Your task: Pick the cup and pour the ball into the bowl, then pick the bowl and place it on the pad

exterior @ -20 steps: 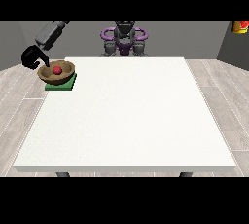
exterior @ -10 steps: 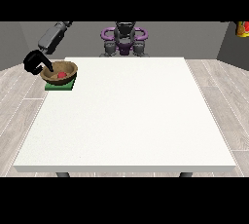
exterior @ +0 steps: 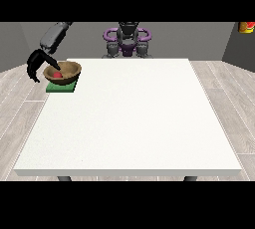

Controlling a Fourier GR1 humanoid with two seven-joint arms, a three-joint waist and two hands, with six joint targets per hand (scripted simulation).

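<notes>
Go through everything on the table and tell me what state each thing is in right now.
Bowl: upright, resting on the pad, red ball inside.
Ball: lying in the bowl.
Pad: flat at the table's far corner, under the bowl.
Hand at the view's left: beside the bowl's rim, fingers curled.

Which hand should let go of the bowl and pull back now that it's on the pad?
The robot's right hand, at the view's left. It sits at the bowl, which rests on the green pad; no other hand shows.
</notes>
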